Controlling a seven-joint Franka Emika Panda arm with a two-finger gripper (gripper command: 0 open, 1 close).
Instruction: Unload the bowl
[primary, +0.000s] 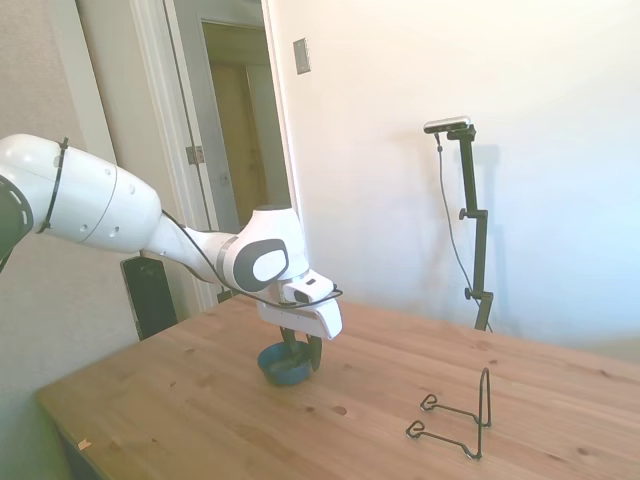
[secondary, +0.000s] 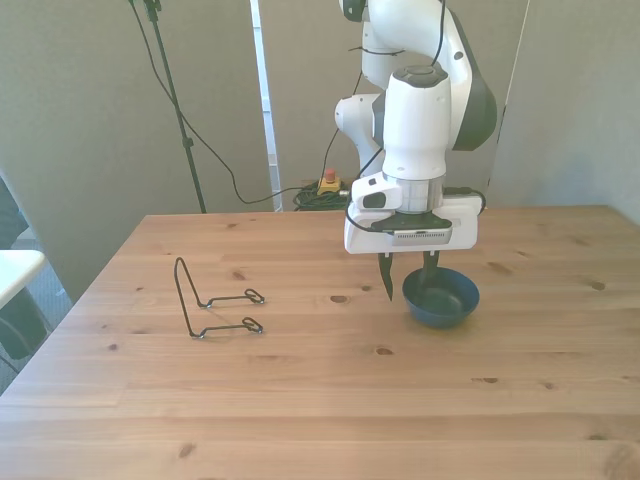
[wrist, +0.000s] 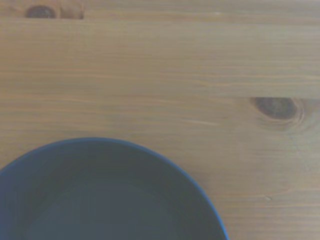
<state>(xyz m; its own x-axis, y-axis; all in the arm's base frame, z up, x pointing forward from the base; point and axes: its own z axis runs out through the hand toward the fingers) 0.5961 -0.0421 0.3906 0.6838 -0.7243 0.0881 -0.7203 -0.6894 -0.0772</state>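
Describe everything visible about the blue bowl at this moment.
The bowl is small, round and glossy, blue outside with a darker teal inside; the wrist view shows nothing in it. It sits upright on the wooden table, well apart from the black wire stand. The hand is open and straddles its rim on the front view's left: one finger reaches down inside, the other stands outside. Whether either finger touches the rim cannot be told.

Glossy blue bowl on a smooth knotty wooden table; thin black wire stand.
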